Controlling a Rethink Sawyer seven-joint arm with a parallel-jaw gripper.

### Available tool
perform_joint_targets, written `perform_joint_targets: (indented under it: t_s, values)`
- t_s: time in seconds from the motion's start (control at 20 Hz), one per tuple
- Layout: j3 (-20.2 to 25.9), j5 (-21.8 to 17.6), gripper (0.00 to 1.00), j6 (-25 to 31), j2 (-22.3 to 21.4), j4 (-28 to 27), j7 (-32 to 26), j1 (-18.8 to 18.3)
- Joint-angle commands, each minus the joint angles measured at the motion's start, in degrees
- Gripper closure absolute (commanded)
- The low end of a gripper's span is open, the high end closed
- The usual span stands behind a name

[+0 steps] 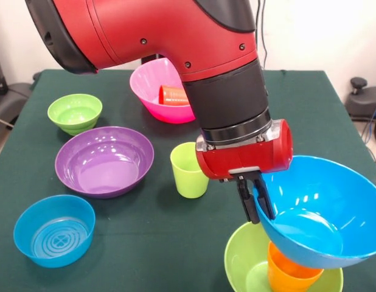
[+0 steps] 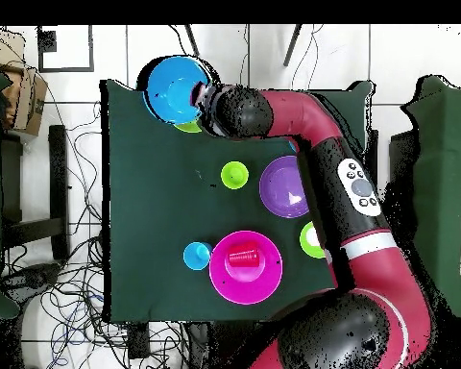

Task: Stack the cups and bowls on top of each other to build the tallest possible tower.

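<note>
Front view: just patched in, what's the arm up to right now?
The gripper is clamped on the rim of the large blue bowl, holding it tilted on top of the orange cup, which stands inside the large lime green bowl at the table's corner. The lime green cup, purple bowl, both small bowls and the pink bowl with the red cup inside are unstacked.

This looks like a robotics lab. A red and black arm (image 1: 176, 42) stands at a table (image 2: 148, 192) draped in dark green cloth, loose cables (image 2: 71, 279) sprawl across the pale tiled floor (image 2: 81, 106), and a cardboard box (image 2: 23, 96) sits off to one side.
</note>
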Motion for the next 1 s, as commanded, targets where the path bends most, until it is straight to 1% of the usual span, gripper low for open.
perform_joint_targets:
  t_s: [0.05, 0.2, 0.25, 0.6, 0.85, 1.0]
  values:
    - [-1.1, -3.2, 1.00, -0.1, 1.1, 0.0, -11.1, 0.1]
    - [-1.0, -2.9, 1.00, 0.3, 1.2, 0.0, -11.0, 0.0]
    - [-0.8, -2.8, 0.00, 0.5, 1.2, 0.2, -11.2, -0.1]
    - [-0.9, -2.6, 0.00, 0.8, 1.2, 0.4, -10.9, -0.2]
    - [-0.9, -4.1, 0.00, -2.0, 0.2, 0.9, -10.8, -0.1]
    - [-1.0, -4.2, 0.00, -2.1, 0.2, 1.1, -10.7, -0.1]
